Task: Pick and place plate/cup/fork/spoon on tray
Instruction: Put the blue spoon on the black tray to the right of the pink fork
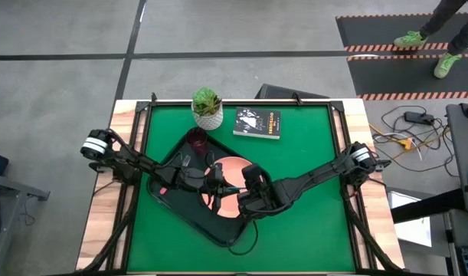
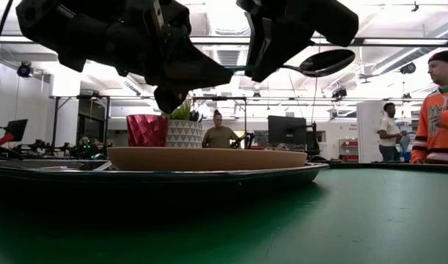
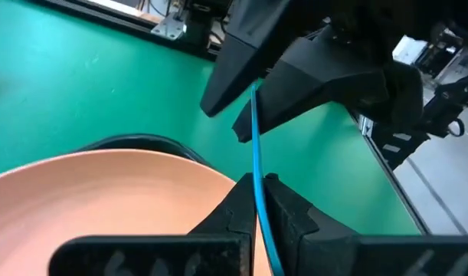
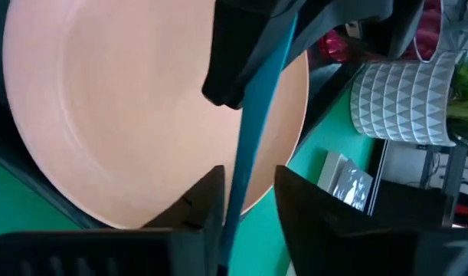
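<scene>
Left pincer grips one spoon (image 3: 256, 146); right is letting go.

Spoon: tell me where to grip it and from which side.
Take the spoon by its slim blue handle, at the end away from the bowl, coming from the left, as the left gripper does. It hangs level above the plate, and the right gripper crowds the bowl end.

Green table top (image 1: 310, 222), wood edges. On it: black tray (image 1: 163, 197) left-centre; white plant pot (image 1: 208, 116) and black book (image 1: 258, 123) far side.
</scene>
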You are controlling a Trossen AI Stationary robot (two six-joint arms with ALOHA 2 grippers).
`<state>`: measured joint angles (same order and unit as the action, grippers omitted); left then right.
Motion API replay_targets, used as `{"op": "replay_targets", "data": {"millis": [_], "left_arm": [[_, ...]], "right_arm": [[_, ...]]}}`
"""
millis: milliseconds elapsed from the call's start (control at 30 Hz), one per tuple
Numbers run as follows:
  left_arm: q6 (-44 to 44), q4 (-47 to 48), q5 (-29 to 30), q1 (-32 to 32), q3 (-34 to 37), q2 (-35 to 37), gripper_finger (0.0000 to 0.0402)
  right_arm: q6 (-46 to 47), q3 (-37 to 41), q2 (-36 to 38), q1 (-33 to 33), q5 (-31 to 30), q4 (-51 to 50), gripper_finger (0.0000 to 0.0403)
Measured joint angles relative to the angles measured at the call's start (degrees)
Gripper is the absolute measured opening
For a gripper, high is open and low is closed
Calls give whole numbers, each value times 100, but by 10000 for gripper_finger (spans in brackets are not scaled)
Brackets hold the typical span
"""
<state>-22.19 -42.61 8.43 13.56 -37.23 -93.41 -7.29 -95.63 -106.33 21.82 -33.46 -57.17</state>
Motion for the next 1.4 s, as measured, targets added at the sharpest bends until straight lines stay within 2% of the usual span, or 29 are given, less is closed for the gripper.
{"op": "replay_targets", "data": {"millis": [167, 433, 733, 800, 967, 1167, 1267, 1400], "left_arm": [[67, -92, -2, 9, 4, 0, 0], [8, -89, 116, 5, 84, 4, 0], [6, -194, 133, 9, 114, 18, 0], [12, -194, 113, 9, 114, 20, 0], [306, -190, -388, 9, 114, 20, 0], [354, -188, -429, 9, 70, 20, 0], [374, -193, -426, 5, 27, 15, 0], [514, -190, -425, 5, -37, 11, 0]], "right_arm": [[26, -171, 3, 2, -5, 9, 142], [152, -446, 241, 78, -19, -64, 144], [1812, -374, 1079, 505, -17, -616, 144], [2171, -244, 1221, 685, -11, -616, 142], [2977, 279, 1543, 1216, -147, -551, 137], [3922, 1113, 1632, 1825, -1147, -223, 129], [4323, 1656, 1633, 1971, -1536, 258, 127], [4597, 2442, 1632, 1993, -1552, 1254, 135]]}}
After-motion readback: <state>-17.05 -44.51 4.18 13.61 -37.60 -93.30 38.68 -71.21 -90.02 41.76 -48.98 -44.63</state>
